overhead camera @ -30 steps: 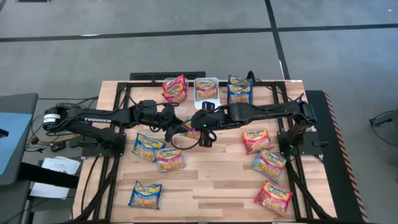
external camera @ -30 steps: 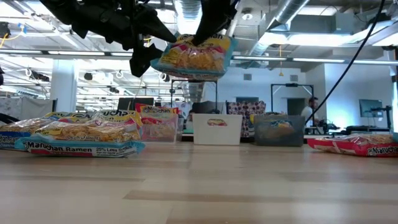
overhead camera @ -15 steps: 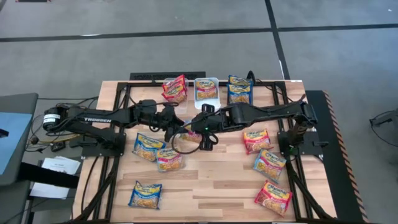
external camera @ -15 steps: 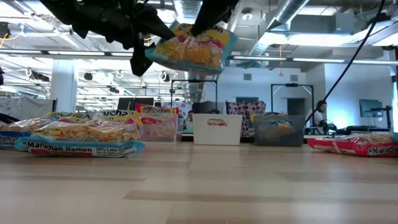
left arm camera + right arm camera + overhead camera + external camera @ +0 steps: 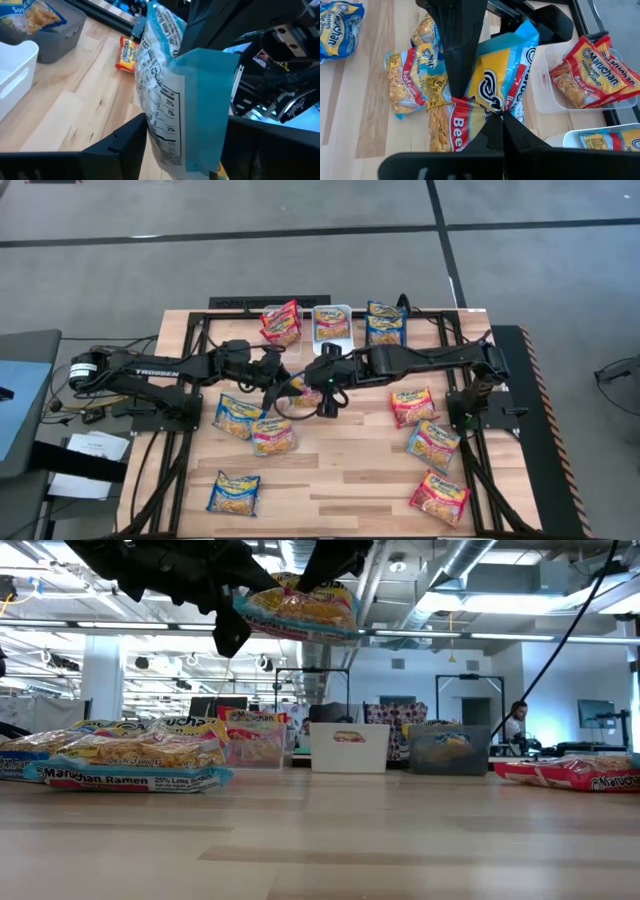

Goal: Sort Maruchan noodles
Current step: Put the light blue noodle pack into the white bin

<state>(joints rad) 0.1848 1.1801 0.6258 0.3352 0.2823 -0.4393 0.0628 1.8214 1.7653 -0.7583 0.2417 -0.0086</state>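
Only the right jaw is clenched on one noodle packet (image 5: pixel 297 610), held high above the tabletop (image 5: pixel 340 470).

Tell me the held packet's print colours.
Blue with yellow and red, on the held noodle packet; right wrist view shows it best.

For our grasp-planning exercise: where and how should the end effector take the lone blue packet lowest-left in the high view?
The blue packet lies flat with bare table around it, so probably descend from above and pinch one thin edge.

Open lab: exposed ceiling ducts (image 5: pixel 470 560)
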